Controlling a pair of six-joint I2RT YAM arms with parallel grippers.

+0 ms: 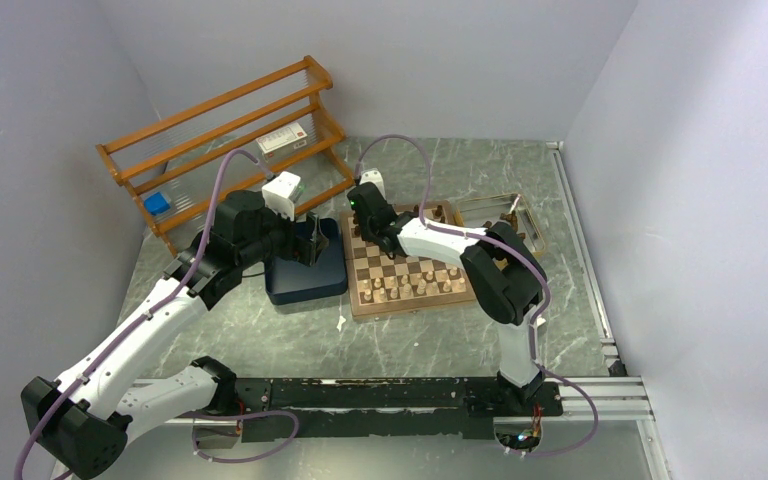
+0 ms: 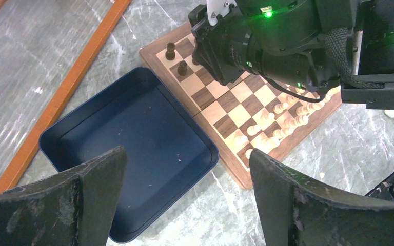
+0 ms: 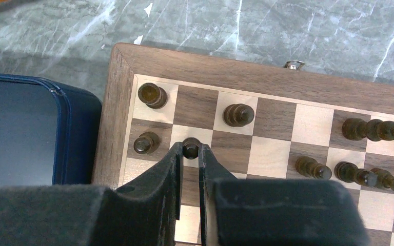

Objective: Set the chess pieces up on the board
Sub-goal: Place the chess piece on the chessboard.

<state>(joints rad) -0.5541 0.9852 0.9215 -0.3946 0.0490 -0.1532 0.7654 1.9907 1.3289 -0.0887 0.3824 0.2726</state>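
The board (image 1: 410, 306) lies mid-table, with pale chessmen (image 1: 410, 285) on its near rows. My right gripper (image 1: 362, 222) reaches to its far left corner. In the right wrist view that gripper (image 3: 190, 149) is shut on a dark brown pawn (image 3: 190, 145) standing on a light square of the board (image 3: 267, 77). Beside it stand a dark pawn (image 3: 146, 142), a corner piece (image 3: 152, 95) and another dark piece (image 3: 237, 115); several more dark chess pieces (image 3: 374, 129) stand to the right. My left gripper (image 2: 185, 154) hangs open and empty over the blue tray (image 2: 133, 128).
The dark blue tray (image 1: 305, 280) touches the board's left edge and holds nothing. An orange wooden rack (image 1: 225, 140) stands at the back left with a small blue object (image 1: 157, 203) on it. A brass-coloured frame (image 1: 505, 208) lies beside the board on the right.
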